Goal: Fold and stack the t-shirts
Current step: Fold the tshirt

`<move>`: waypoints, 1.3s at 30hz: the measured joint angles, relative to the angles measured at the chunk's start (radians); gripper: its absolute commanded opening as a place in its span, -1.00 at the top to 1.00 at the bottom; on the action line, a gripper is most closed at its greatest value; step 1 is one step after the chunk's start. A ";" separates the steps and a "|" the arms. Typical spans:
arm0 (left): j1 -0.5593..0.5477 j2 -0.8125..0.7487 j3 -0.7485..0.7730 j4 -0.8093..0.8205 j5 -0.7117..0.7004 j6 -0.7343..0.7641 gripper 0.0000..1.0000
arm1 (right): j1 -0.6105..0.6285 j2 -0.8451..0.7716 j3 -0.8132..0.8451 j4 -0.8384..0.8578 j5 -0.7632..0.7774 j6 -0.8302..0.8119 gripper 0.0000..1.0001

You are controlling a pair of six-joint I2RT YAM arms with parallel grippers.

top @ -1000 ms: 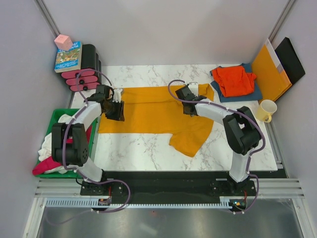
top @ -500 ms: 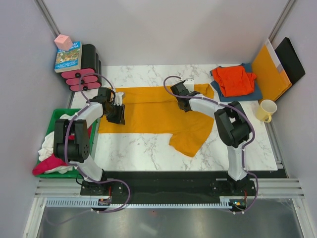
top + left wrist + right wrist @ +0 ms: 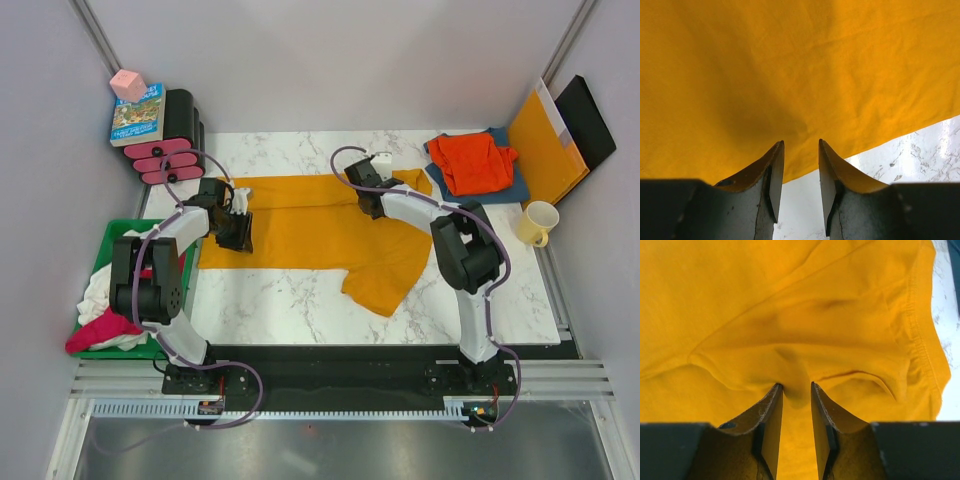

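The mustard-yellow t-shirt (image 3: 320, 225) lies spread across the marble table (image 3: 290, 300). My left gripper (image 3: 240, 215) is at its left edge; in the left wrist view the jaws (image 3: 801, 142) stand narrowly apart, over the hem of the shirt (image 3: 790, 75). My right gripper (image 3: 372, 192) is at its far right part; in the right wrist view the jaws (image 3: 796, 385) stand apart over a raised fold of the shirt (image 3: 800, 330). A folded red-orange shirt (image 3: 472, 160) lies on a dark blue shirt (image 3: 508, 188) at the back right. White (image 3: 95, 288) and magenta (image 3: 92, 335) shirts are in the green bin (image 3: 112, 240).
An orange-yellow paper folder (image 3: 545, 150) and a black board (image 3: 586, 120) lean at the right wall. A cream mug (image 3: 538, 222) stands by the right edge. A book (image 3: 138, 115), a pink cube (image 3: 128, 84) and a black-and-pink stack (image 3: 170, 150) sit at the back left.
My right gripper has moved a little toward the back, toward the shirt's upper edge. The left gripper has stayed in place.
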 measured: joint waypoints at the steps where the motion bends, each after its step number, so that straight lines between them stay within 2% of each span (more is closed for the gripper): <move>1: 0.000 0.002 0.000 0.000 0.000 0.000 0.19 | 0.000 -0.014 -0.017 -0.001 -0.001 0.000 0.28; 10: 0.000 0.016 0.000 0.001 0.006 -0.001 0.19 | 0.005 -0.045 -0.032 0.013 0.000 -0.019 0.26; 24: 0.000 0.019 0.000 0.002 0.008 -0.001 0.20 | 0.087 -0.138 -0.115 0.041 -0.052 -0.007 0.27; 30: 0.000 0.024 0.000 0.002 0.008 -0.001 0.19 | 0.086 -0.085 -0.109 0.044 -0.059 -0.012 0.26; 39: 0.000 0.024 0.000 0.004 0.008 -0.001 0.20 | 0.073 0.058 0.022 0.020 -0.030 -0.039 0.24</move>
